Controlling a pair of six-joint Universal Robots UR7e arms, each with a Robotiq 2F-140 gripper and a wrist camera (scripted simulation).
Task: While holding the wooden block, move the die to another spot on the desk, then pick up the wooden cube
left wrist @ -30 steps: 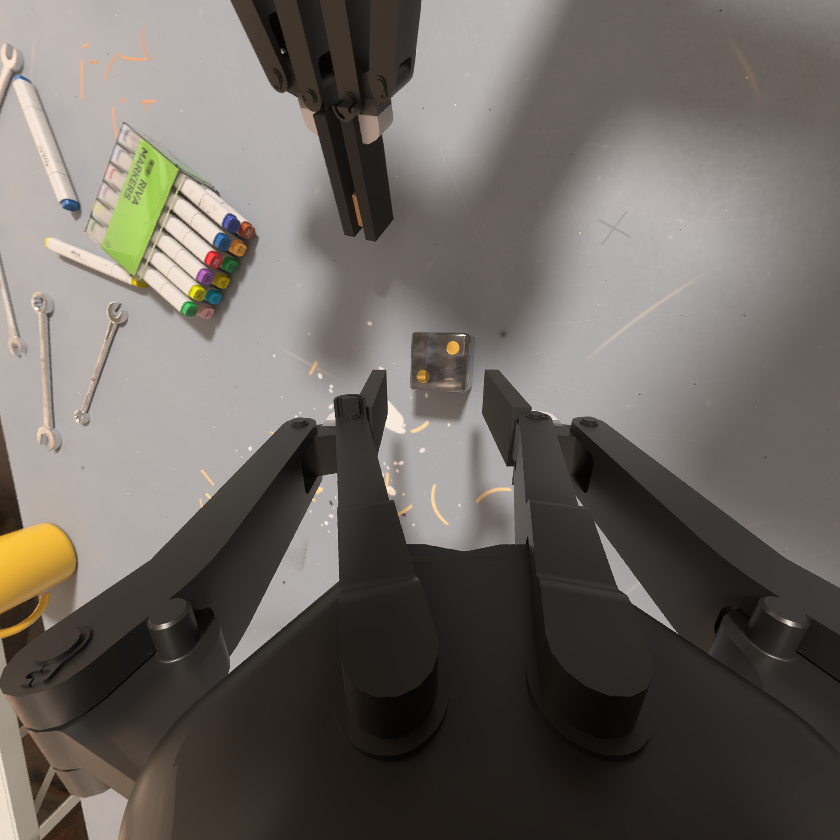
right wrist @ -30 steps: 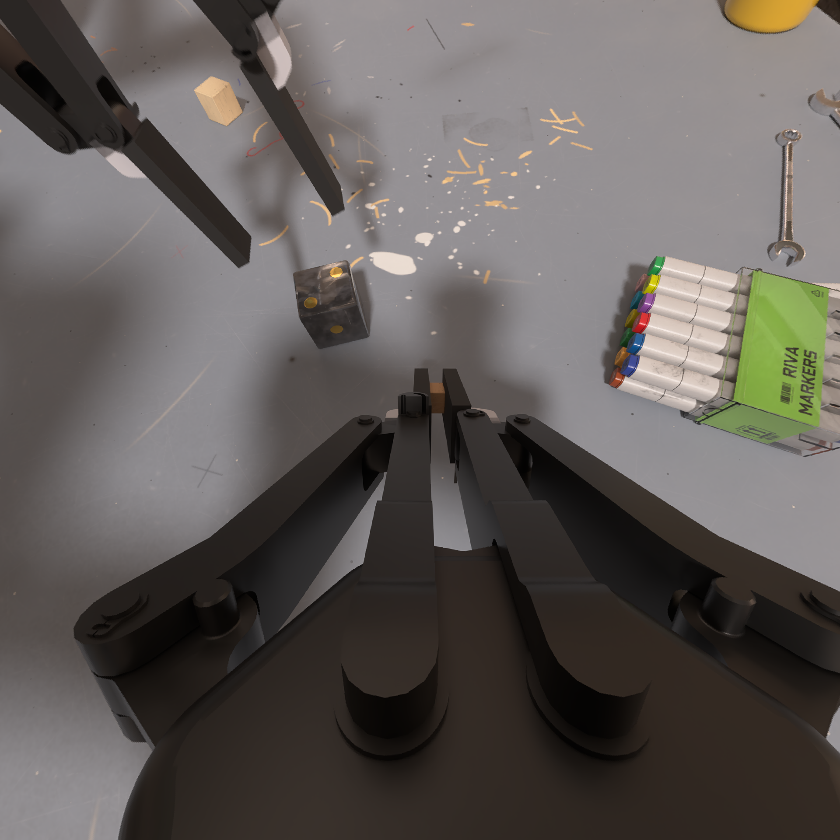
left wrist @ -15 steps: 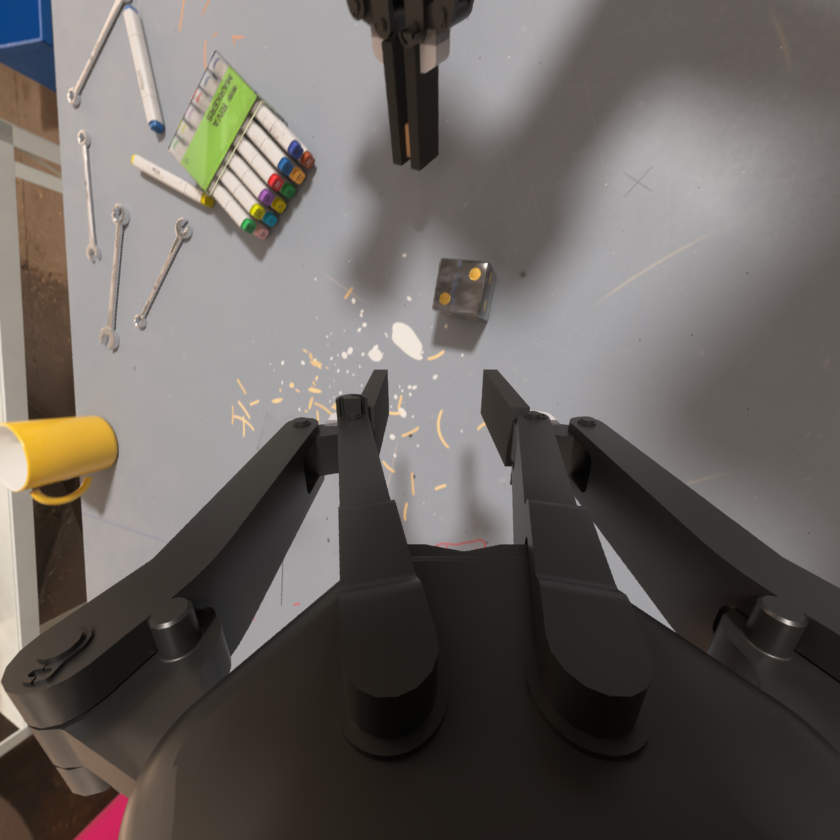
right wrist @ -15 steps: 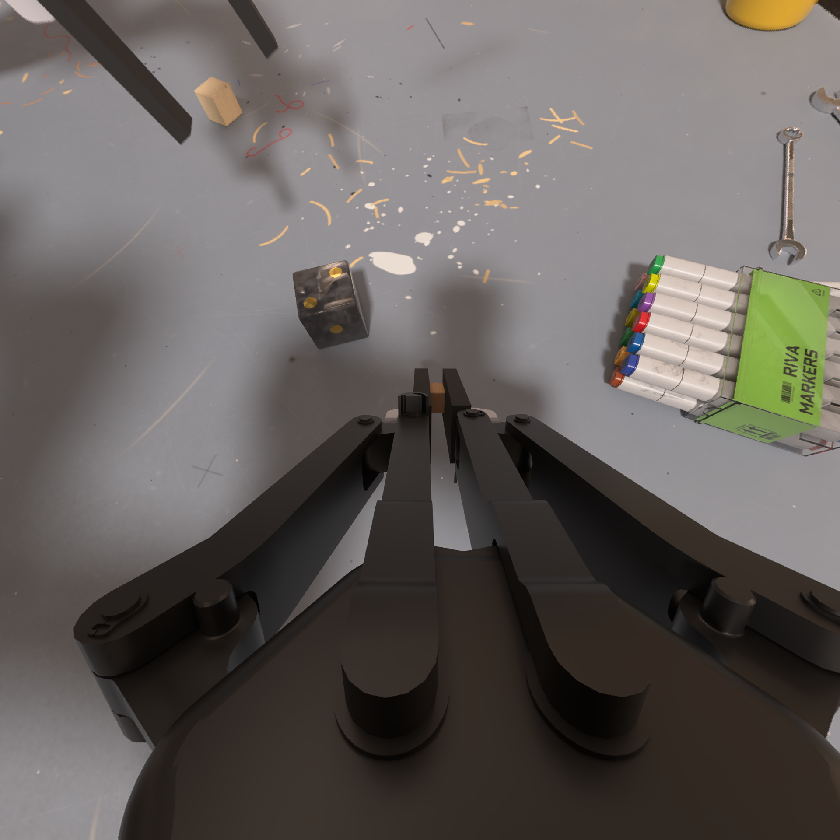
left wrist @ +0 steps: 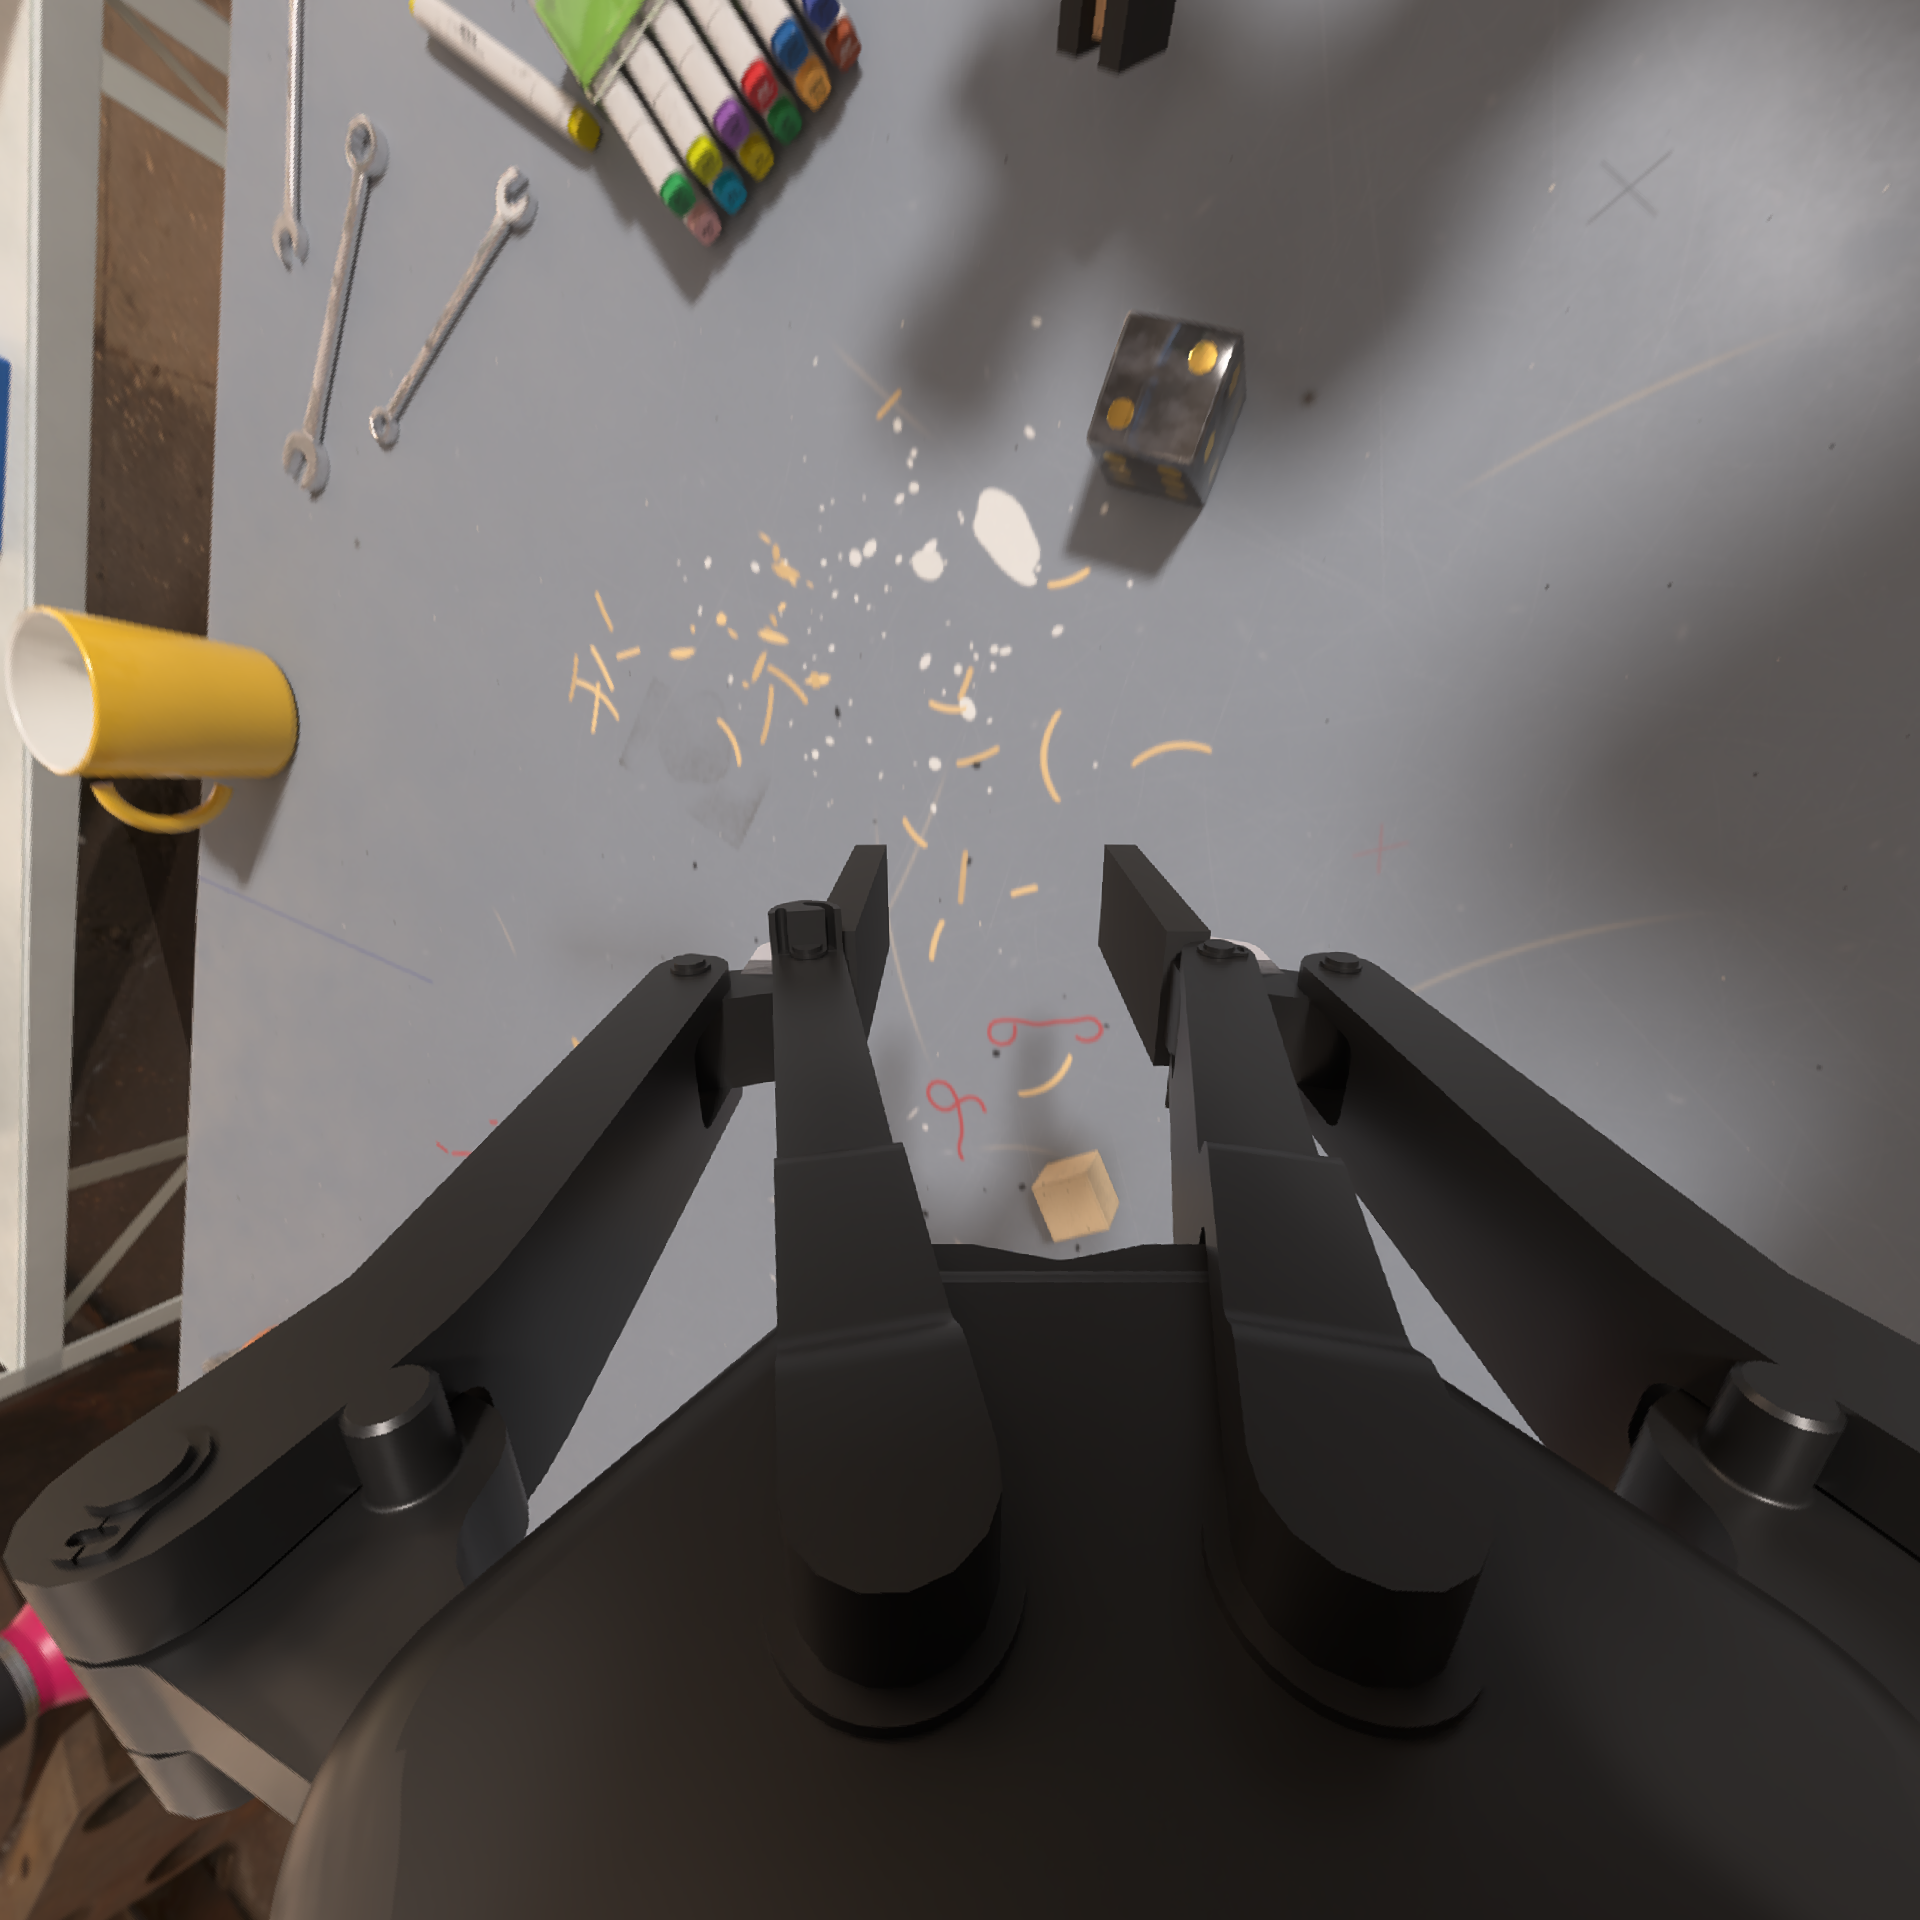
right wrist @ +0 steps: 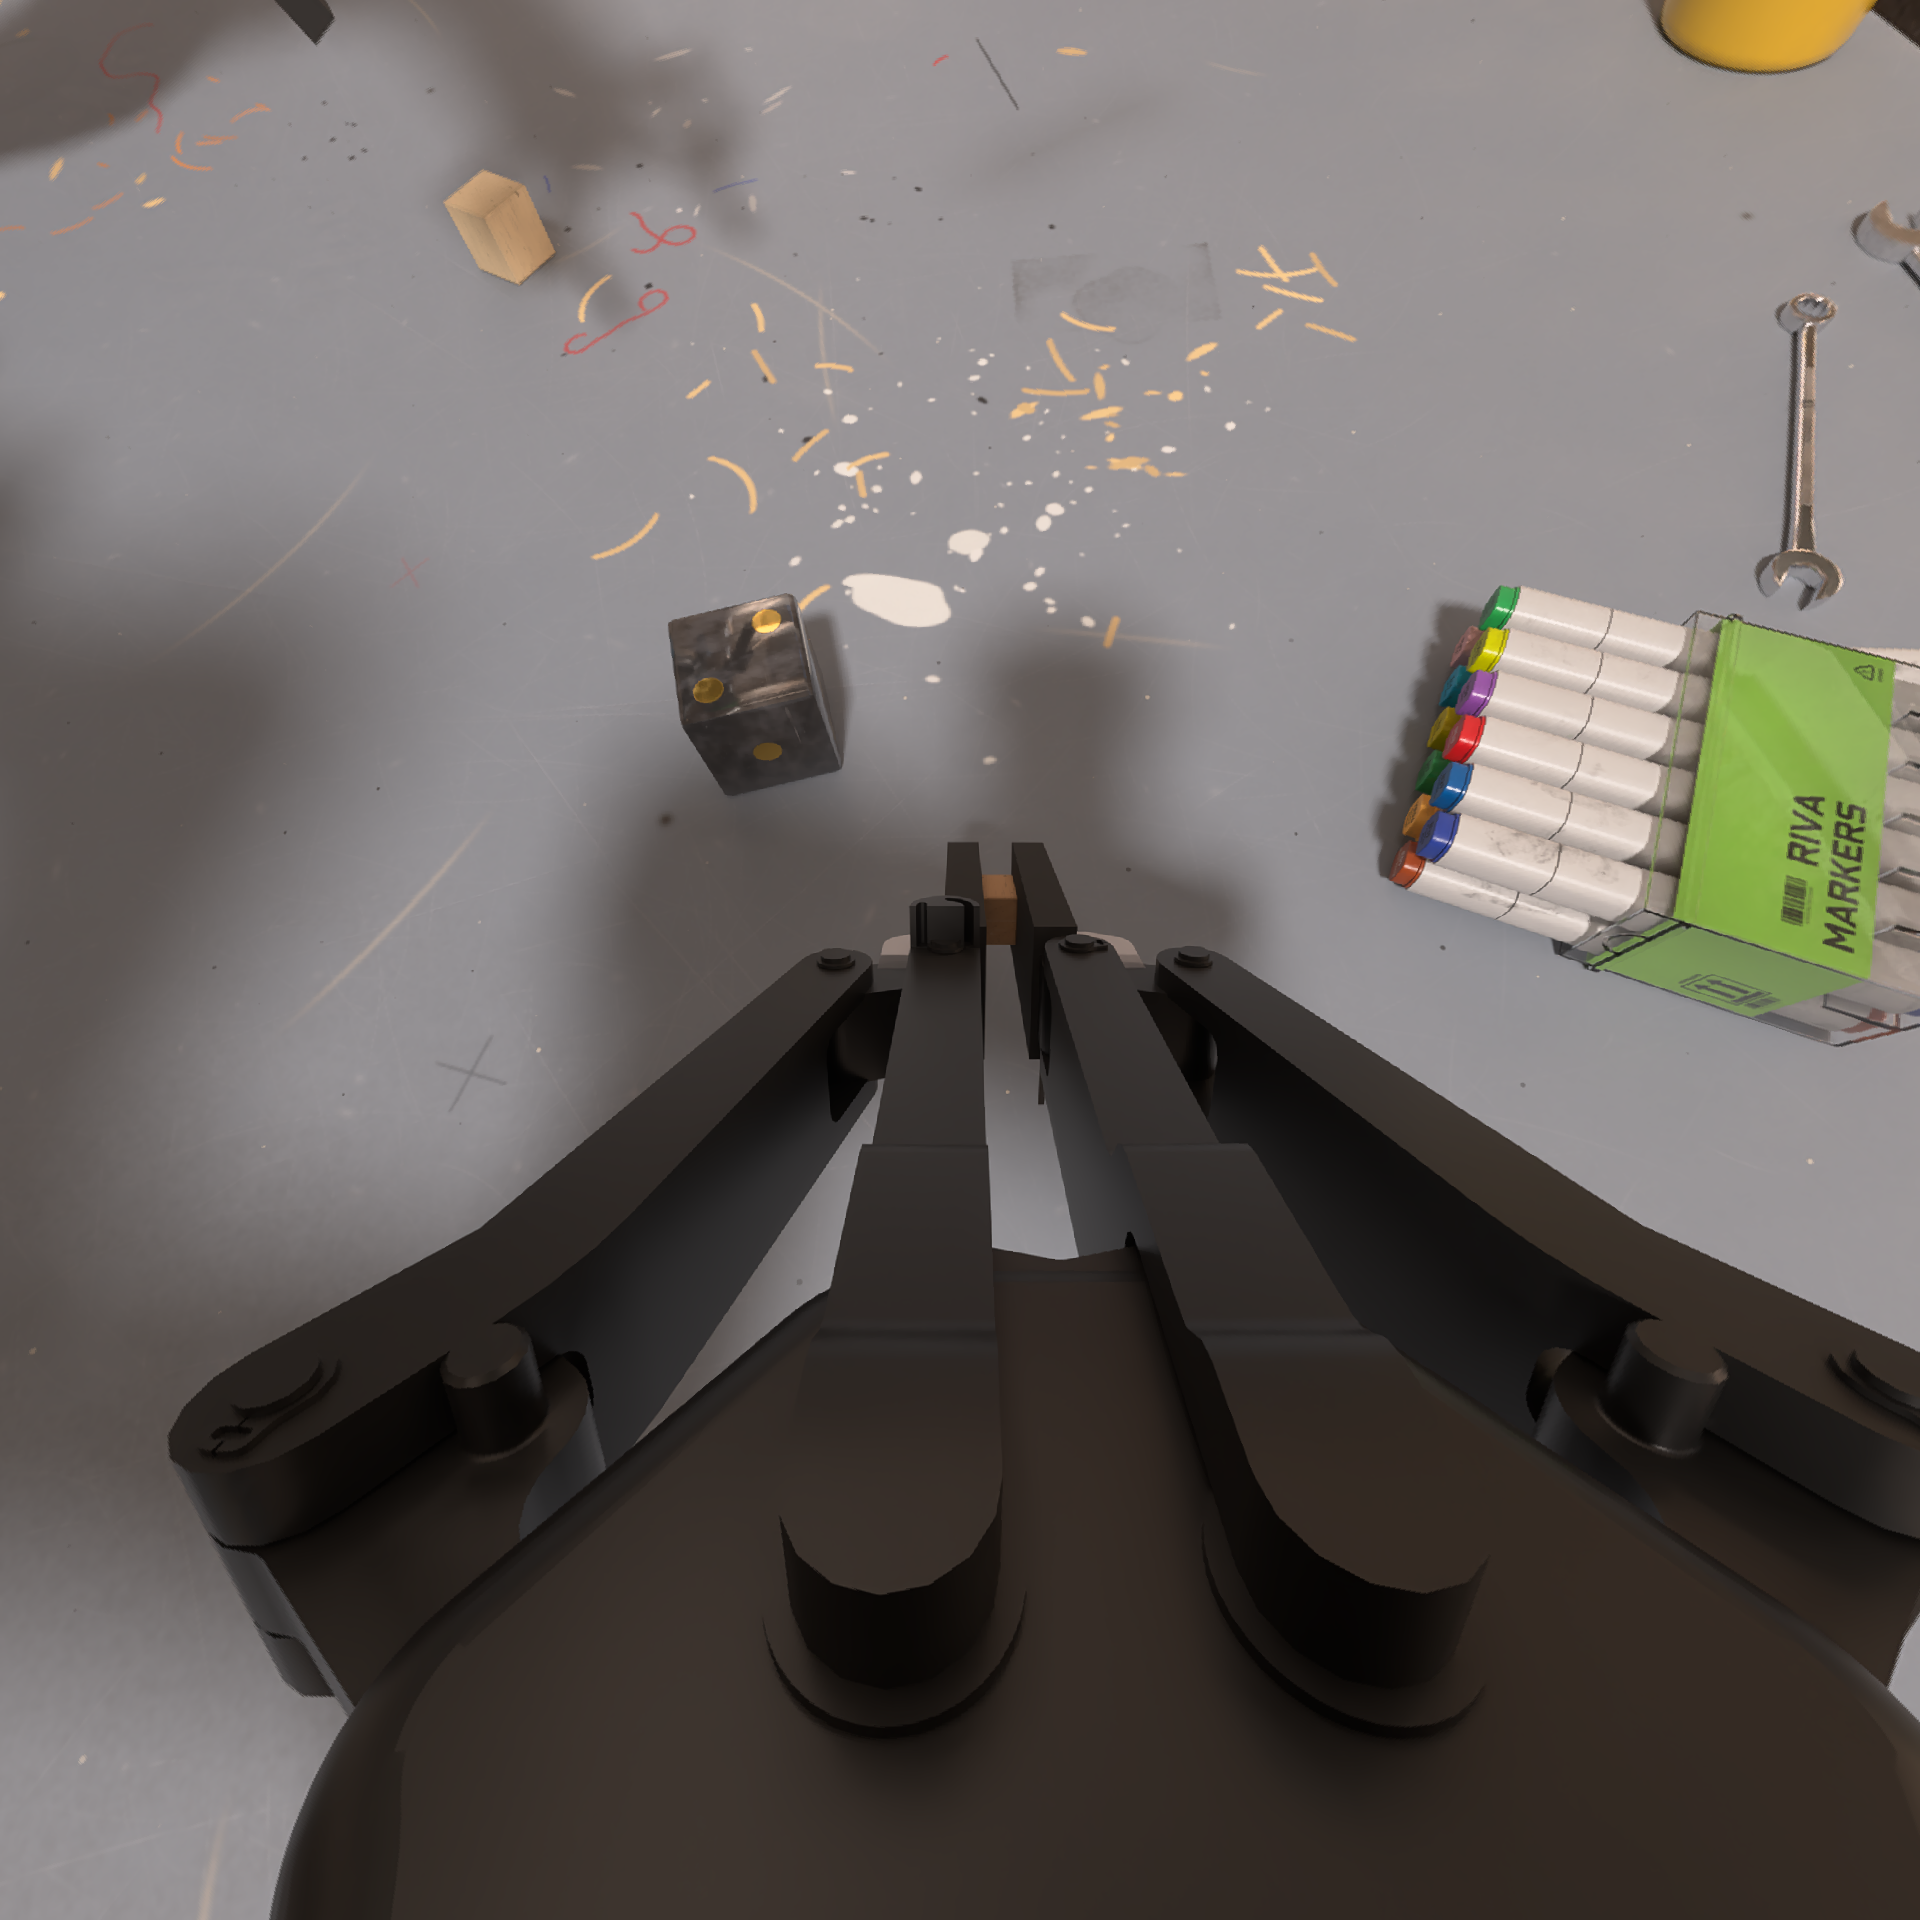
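A dark marbled die [left wrist: 1166, 410] with gold pips rests on the grey desk [left wrist: 1558, 644]; it also shows in the right wrist view [right wrist: 756, 707]. A pale wooden cube [left wrist: 1075, 1198] lies on the desk, seen low between my left fingers; it shows far left in the right wrist view [right wrist: 500, 227]. My left gripper [left wrist: 995, 894] is open and empty, high above the desk. My right gripper [right wrist: 997, 883] is shut on a small wooden block [right wrist: 1000, 906], held above the desk to the right of the die. Its fingertips show at the top of the left wrist view [left wrist: 1114, 31].
A green pack of coloured markers [right wrist: 1683, 800] lies at the right, also in the left wrist view [left wrist: 717, 104]. Several wrenches [left wrist: 338, 281] and a yellow mug [left wrist: 156, 707] sit by the desk's left edge. Paint specks and orange scratches mark the middle.
My left gripper has risen and pulled back from the die, staying open; the wooden cube has come into its view. The right gripper and the die have not moved.
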